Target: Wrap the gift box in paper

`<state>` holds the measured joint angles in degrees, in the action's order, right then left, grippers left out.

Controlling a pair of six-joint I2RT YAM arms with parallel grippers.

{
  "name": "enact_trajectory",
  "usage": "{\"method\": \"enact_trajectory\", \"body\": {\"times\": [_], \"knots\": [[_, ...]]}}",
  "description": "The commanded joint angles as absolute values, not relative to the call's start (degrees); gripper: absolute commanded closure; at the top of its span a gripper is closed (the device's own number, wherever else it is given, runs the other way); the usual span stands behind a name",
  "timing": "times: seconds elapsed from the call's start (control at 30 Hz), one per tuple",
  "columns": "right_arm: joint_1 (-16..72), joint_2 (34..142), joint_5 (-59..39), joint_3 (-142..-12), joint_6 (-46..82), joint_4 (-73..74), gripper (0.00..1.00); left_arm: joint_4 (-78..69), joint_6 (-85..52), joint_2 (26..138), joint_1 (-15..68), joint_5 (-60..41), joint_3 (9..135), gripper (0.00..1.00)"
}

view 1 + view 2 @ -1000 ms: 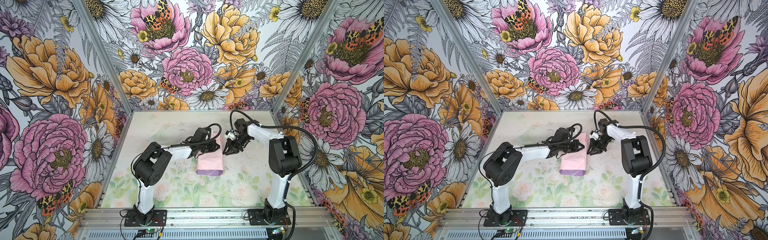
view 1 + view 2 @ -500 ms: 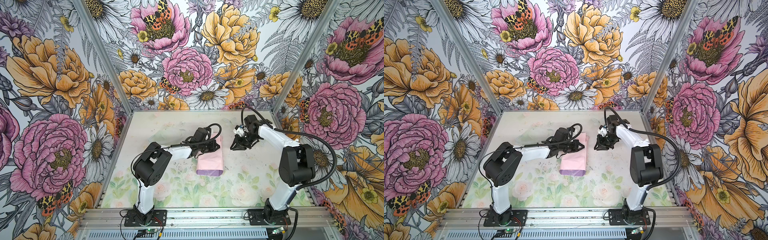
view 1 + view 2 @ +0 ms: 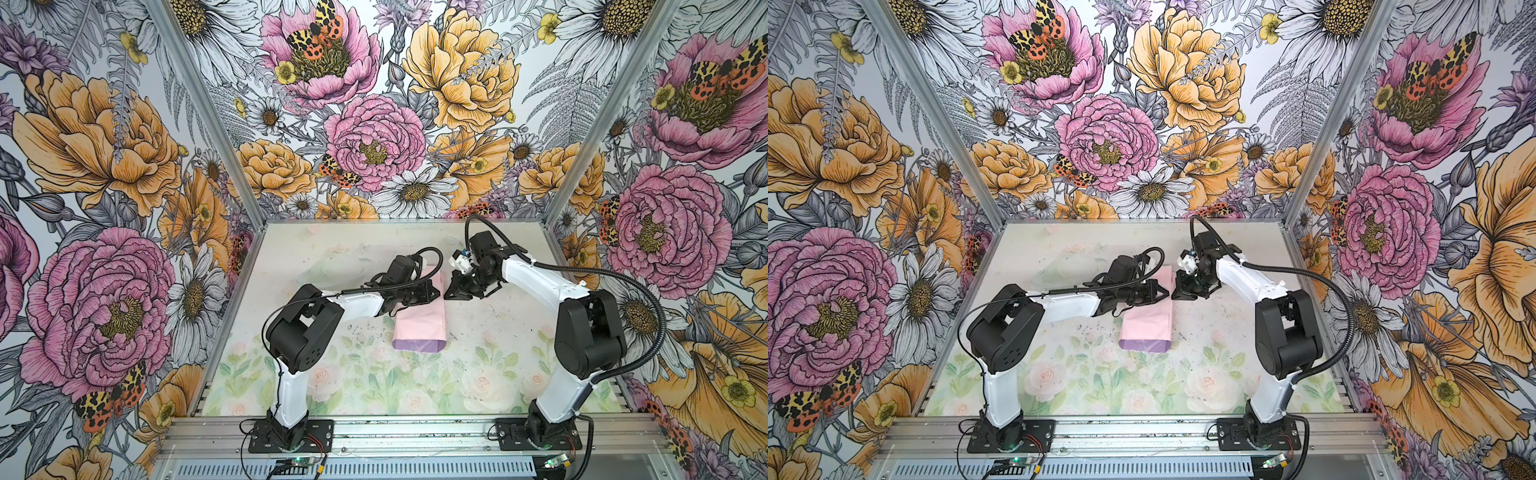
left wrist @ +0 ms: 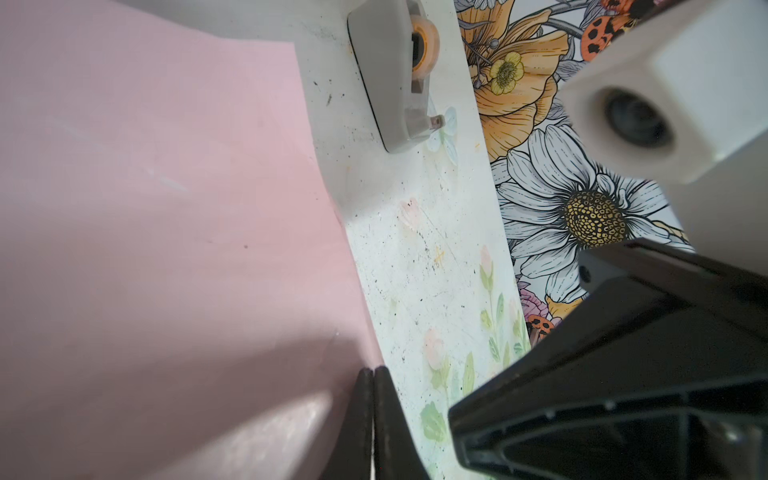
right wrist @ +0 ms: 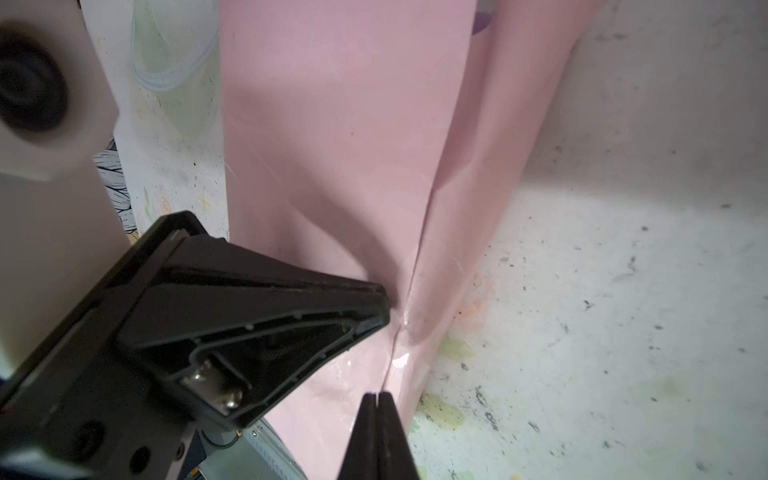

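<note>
Pink paper [image 3: 419, 328], contents hidden

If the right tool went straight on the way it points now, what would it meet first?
Probably the paper: in the right wrist view the right tool aims at its fold line just ahead. The left tool sits beside that line; depth is unclear.

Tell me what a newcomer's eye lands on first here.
The loud floral walls around the cell hit first. Next, the paper, a pale pink bundle with a lilac near end, mid-table. Over its far half the left gripper and right gripper nearly meet, fingers shut.
</note>
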<state>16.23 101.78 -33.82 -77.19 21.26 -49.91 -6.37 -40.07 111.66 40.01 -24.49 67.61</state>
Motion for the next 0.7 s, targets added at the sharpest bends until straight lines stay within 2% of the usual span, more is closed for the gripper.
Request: {"method": "enact_trajectory", "body": {"times": [0.0,0.33,0.47,0.67], "knots": [[16.42,102.98,-34.44,-76.35,22.3,-46.73,0.99,-0.41,-38.67,112.31,40.43,-21.8,67.32,0.93],[16.36,105.27,-31.94,-72.81,23.12,-43.29,1.0,-0.28,-38.58,112.55,40.39,-21.8,67.48,0.93],[15.71,103.09,-30.57,-72.36,23.48,-43.42,0.99,0.37,-38.33,112.42,40.45,-21.94,68.63,0.93],[14.32,94.47,-25.18,-72.05,26.05,-44.07,0.79,4.94,-36.97,109.77,40.44,-21.62,73.23,0.81]]}}
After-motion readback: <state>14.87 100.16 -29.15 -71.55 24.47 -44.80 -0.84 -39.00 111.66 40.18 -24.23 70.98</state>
